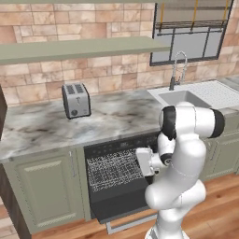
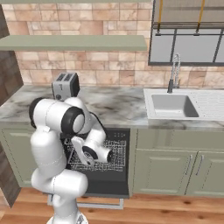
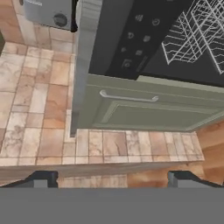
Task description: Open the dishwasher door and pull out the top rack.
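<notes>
Showing one dishwasher door (image 1: 122, 201) lowered, one top rack (image 1: 113, 169) exposed, hand (image 3: 112, 178) spread wide, empty

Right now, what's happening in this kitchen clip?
A white robot arm is working at the dishwasher under the marble counter. The dishwasher door is already folded down toward the floor, and the top rack of wire grid shows in the opening; how far out it sits is hard to tell. The gripper is open, holds nothing, and points toward a green cabinet door beside the dishwasher. A toaster stands on the counter, with a sink further along.
</notes>
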You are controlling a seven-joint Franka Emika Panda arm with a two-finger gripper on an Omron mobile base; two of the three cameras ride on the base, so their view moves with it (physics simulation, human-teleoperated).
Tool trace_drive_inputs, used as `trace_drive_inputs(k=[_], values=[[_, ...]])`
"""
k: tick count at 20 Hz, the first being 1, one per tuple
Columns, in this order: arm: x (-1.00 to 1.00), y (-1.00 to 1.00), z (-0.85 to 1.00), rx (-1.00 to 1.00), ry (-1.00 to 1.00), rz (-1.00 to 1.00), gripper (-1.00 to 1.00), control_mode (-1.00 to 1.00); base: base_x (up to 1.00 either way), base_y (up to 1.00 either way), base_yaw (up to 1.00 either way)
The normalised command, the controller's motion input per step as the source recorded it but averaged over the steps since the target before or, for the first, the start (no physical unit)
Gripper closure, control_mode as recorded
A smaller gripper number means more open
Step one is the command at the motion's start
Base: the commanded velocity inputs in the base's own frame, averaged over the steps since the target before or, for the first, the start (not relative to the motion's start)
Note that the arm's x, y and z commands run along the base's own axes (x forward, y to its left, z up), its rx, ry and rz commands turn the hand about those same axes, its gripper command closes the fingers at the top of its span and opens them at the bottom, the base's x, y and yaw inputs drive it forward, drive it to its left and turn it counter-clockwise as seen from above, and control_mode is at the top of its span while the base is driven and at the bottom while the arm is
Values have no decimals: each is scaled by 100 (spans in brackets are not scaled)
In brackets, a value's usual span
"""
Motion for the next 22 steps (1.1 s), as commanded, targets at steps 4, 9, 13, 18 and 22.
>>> trace_drive_inputs(k=[4, 9, 13, 18, 22], values=[[29, -44, -44, 0, -8, 0, -100, -100, 0, 0, 0], [28, -40, -26, 0, -6, 1, -100, -100, 0, 0, 0], [36, -10, -30, 0, -1, 0, -100, -100, 0, 0, 0], [26, -2, -64, -1, 0, -1, -100, -100, 0, 0, 0], [20, 0, -54, -2, -7, -4, -100, -100, 0, 0, 0]])
